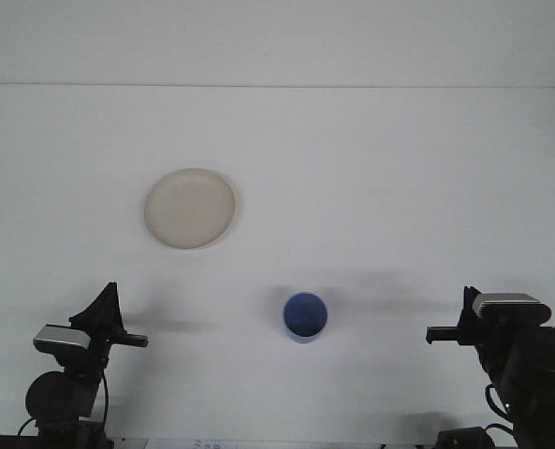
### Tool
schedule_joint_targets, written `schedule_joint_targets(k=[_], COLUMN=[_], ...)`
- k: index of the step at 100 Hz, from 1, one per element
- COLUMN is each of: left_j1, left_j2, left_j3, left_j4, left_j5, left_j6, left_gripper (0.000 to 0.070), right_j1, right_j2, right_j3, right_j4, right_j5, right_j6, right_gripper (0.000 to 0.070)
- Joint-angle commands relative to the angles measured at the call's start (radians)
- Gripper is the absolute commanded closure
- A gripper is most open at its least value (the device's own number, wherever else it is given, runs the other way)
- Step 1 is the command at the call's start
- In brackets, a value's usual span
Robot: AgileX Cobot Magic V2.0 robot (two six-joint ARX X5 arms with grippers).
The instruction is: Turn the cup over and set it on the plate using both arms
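Cup (305, 316) – one; plate (191, 208) – one.

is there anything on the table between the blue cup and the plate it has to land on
Nothing visible. The blue cup stands upright with bare white table between it and the plate, up and to its left. Both claws sit back near the bottom corners.

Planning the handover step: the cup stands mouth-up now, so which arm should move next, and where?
Probably the left gripper should reach toward the blue cup. The cup stands upright on the table, apart from both grippers, and the cream plate, bare, lies on the left arm's side.
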Motion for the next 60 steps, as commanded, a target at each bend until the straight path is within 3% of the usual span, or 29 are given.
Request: schedule_joint_targets(k=[1,21,32,51,60], left_j1=[0.000,0.000,0.000,0.000,0.000], left_j2=[0.000,0.000,0.022,0.168,0.273], left_j3=[-0.019,0.035,0.159,0.445,0.595], left_j4=[0.010,-0.019,-0.131,-0.365,-0.494], left_j5=[0.001,0.000,0.000,0.008,0.036], left_j6=[-0.007,-0.028,-0.035,-0.149,-0.146], left_gripper=[0.0688,0.0688,0.0688,0.0688,0.0688], right_j1=[0.002,0.002,0.002,0.002,0.002], right_j2=[-0.002,-0.002,-0.002,-0.002,-0.002], right_j3=[0.010,0.010,0.010,0.010,0.010], right_j4=[0.016,0.017,0.016,0.015,0.015], right_j5=[-0.001,-0.001,-0.001,0.000,0.000], right_j6=[0.014,0.014,0.014,0.014,0.014], right_gripper=[0.0700,0.0700,0.0700,0.0700,0.0700])
